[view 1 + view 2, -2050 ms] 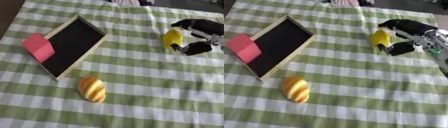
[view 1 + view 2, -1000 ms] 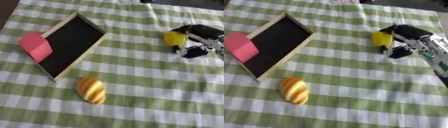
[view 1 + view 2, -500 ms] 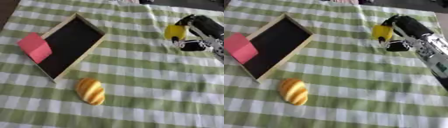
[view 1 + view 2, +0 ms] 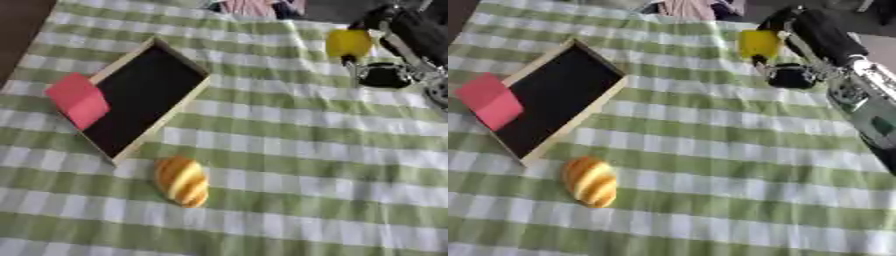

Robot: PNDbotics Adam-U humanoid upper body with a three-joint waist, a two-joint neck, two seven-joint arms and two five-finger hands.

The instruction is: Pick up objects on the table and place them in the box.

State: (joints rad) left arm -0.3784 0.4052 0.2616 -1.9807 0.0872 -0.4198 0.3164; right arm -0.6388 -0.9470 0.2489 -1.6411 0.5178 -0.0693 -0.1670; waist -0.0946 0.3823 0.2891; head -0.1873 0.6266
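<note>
My right hand point(image 4: 808, 47) comes in from the upper right and is shut on a yellow object point(image 4: 759, 43), holding it lifted above the checked cloth. The box point(image 4: 191, 92) is a shallow wooden tray with a black inside, lying askew at the left. A red-pink block point(image 4: 77, 99) rests on the box's left rim. A bread roll point(image 4: 182, 181), orange with pale stripes, lies on the cloth below the box. My left hand shows in neither view.
A green and white checked cloth point(image 4: 289, 150) covers the table. Pink striped fabric point(image 4: 689, 8) shows at the far edge, beside dark shapes.
My right hand has risen with the yellow object. The camera has also shifted; the box, block and roll lie as before.
</note>
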